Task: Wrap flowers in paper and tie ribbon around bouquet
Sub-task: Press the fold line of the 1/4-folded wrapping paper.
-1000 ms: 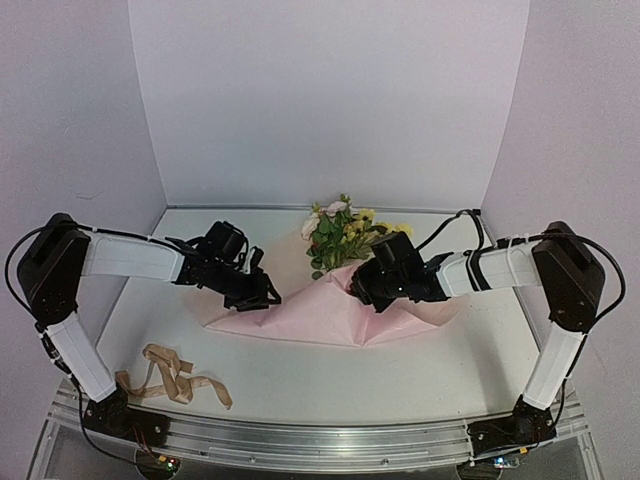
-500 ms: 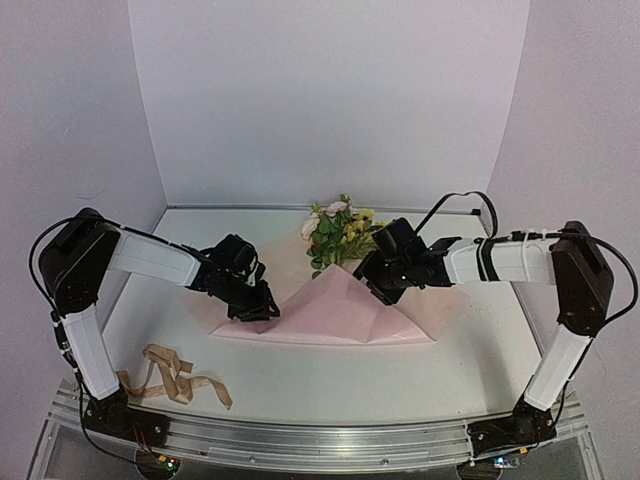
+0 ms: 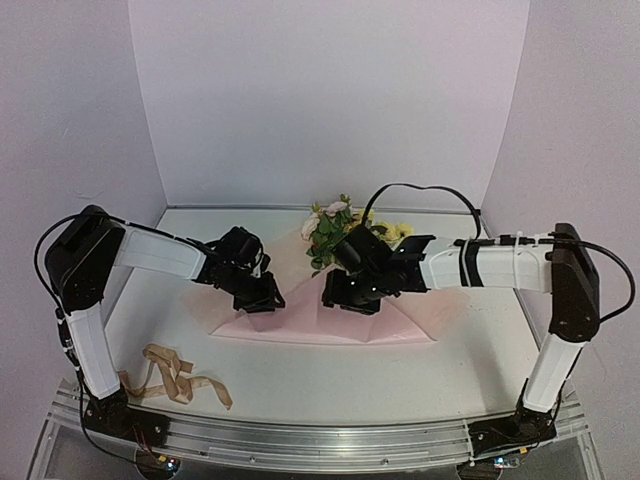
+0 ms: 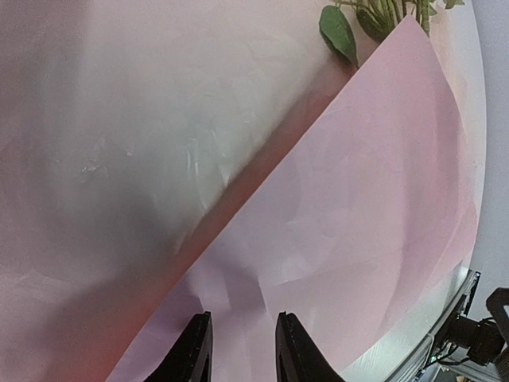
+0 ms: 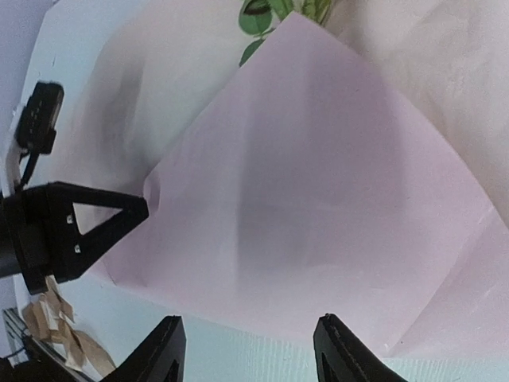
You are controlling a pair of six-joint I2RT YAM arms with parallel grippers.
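The pink paper [image 3: 340,318] lies on the table folded into a flat triangle, its flap turned over toward the flowers. The flowers [image 3: 338,232] stick out behind its peak; green leaves [image 4: 338,33] show at the flap's tip. My left gripper [image 3: 264,300] is low at the paper's left corner, jaws a narrow gap apart, with paper [image 4: 358,199] under them and nothing visibly pinched. My right gripper [image 3: 347,296] hovers open over the fold's middle, its wide jaws [image 5: 250,350] above the paper's [image 5: 318,175] near edge. The tan ribbon [image 3: 176,375] lies loose at the front left.
White table [image 3: 400,375] with lavender walls behind and on both sides. The ribbon [image 5: 56,334] sits near the left arm's base. The left gripper's black finger [image 5: 95,227] touches the paper's corner in the right wrist view. A metal rail runs along the front edge.
The right gripper opened and let go of the paper's flap, which now lies flat, folded toward the flowers. The right arm swung left over the fold. The left gripper shifted slightly and narrowed.
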